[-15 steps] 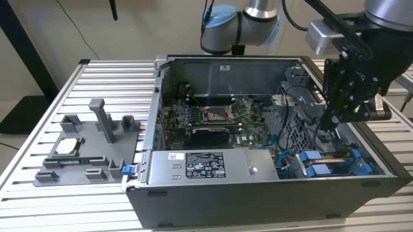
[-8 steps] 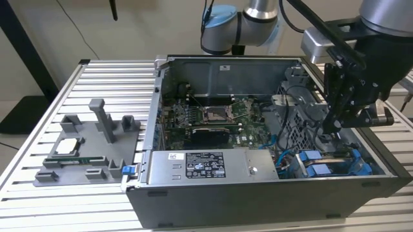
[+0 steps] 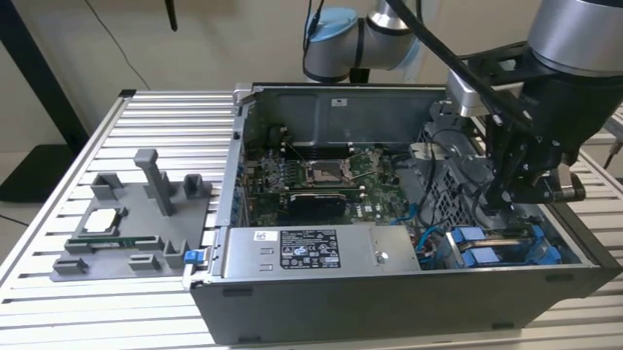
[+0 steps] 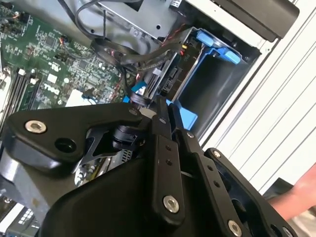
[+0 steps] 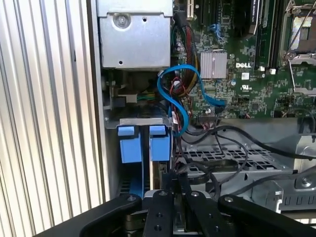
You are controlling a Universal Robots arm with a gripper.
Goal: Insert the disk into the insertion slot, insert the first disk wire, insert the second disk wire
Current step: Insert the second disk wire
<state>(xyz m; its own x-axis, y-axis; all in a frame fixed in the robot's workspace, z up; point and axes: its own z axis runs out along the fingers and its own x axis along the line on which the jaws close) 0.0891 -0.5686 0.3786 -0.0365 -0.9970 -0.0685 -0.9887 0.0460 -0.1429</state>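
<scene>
Gripper (image 4: 165, 111) fingers pressed together, tips just above the disk (image 4: 170, 79) seated in the insertion slot (image 4: 217, 74) at the computer case's (image 3: 389, 299) corner. Blue data cable (image 5: 170, 94) loops beside the slot. Beyond it, the motherboard (image 3: 311, 179); farther, the grey parts tray (image 3: 127, 226) beside the case.

Computer case (image 3: 389, 306) set on slatted table (image 3: 58, 219); parts tray (image 3: 136, 240) placed at exterior view's left; power supply (image 3: 322, 251) mounted at near wall, motherboard (image 3: 322, 179) behind it.
</scene>
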